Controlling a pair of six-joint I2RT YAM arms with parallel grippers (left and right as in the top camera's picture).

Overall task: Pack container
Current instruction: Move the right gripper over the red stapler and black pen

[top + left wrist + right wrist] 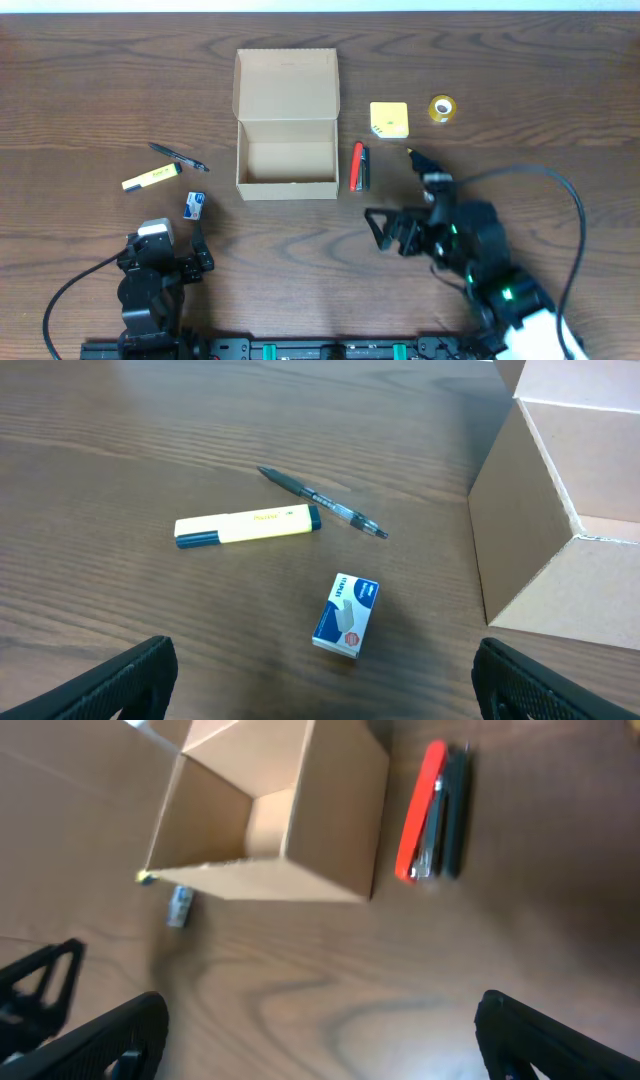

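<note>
At the middle of the desk (500, 60), lid folded back, seemingly empty: the container (287, 150). Left fingers (130, 678) and right fingers (545, 1035) spread wide, gripping nothing. Looks light, thin-walled, crushable, prone to sliding; best pinched gently over a side wall's rim.

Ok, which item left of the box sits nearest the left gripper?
The small blue-and-white packet; the yellow highlighter and pen lie farther off.
</note>
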